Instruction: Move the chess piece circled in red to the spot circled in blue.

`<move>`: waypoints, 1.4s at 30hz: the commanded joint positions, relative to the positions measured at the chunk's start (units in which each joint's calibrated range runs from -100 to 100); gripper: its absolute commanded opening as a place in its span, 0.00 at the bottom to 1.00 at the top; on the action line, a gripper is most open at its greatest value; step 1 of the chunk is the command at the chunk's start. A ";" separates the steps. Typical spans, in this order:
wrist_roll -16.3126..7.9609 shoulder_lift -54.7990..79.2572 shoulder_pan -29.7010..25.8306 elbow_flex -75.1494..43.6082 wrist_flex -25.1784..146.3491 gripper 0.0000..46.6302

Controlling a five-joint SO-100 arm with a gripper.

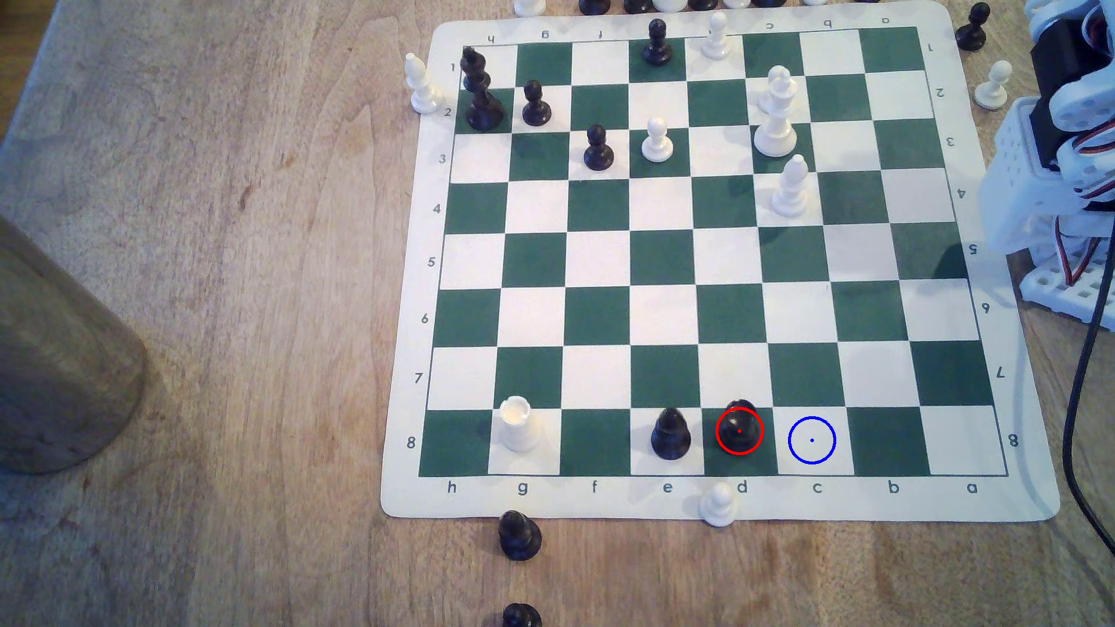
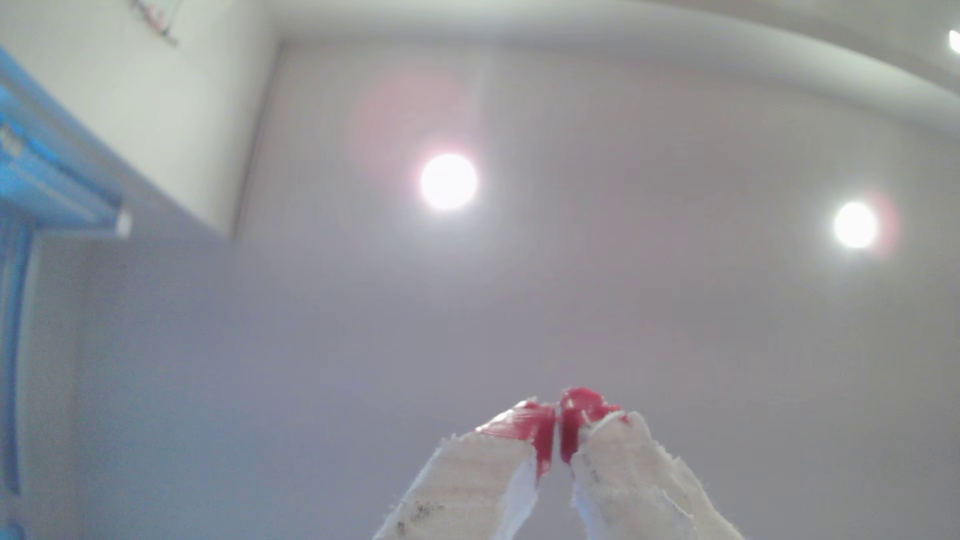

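— Has it started yet? From where I'm standing nothing looks moved.

— Nothing has, as far as I can judge. The chess piece (image 1: 740, 429) sits on the green d8 square in the board's near row, with the red ring drawn round it. The spot (image 1: 811, 440) is the cream square just beside it toward the exterior view's right, blue ring and dot, and it's bare.

— And the arm?

— The arm (image 1: 1062, 151) is folded up off the far right edge of the board (image 1: 1026, 422), well apart from the piece. The gripper (image 2: 560, 431) is aimed at the ceiling (you can see two ceiling lights (image 2: 448, 181) past it in the wrist view). The red-tipped fingers (image 2: 540, 436) look pressed together with only a thin seam between them and nothing held, though that picture is soft, so I'd say closed rather than swear to it.

— So all of it is left?

— I'd say so: reach over, spread the fingers, come down on the piece, lift it, shift one square across, set it down. The black piece with the pointed top (image 1: 670, 433) stands one square away on the other side, so there's a neighbour to mind during the grasp. A white pawn (image 1: 718, 503) sits on the border just below d8 too.
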 commanded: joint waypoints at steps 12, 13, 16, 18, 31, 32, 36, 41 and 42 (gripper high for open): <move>0.05 -0.11 -5.40 -9.34 53.84 0.00; 0.05 -0.11 -6.11 -10.25 55.24 0.00; 0.15 -0.03 -6.03 -14.96 61.87 0.00; 0.00 -0.03 -5.72 -19.04 71.29 0.00; 0.00 -0.03 -7.36 -29.20 114.86 0.02; -0.10 0.14 -9.08 -30.19 121.17 0.00; -0.88 0.06 -12.60 -30.38 132.06 0.00; -3.03 4.56 -17.68 -34.91 142.05 0.00; -3.08 5.91 -18.39 -35.45 142.05 0.00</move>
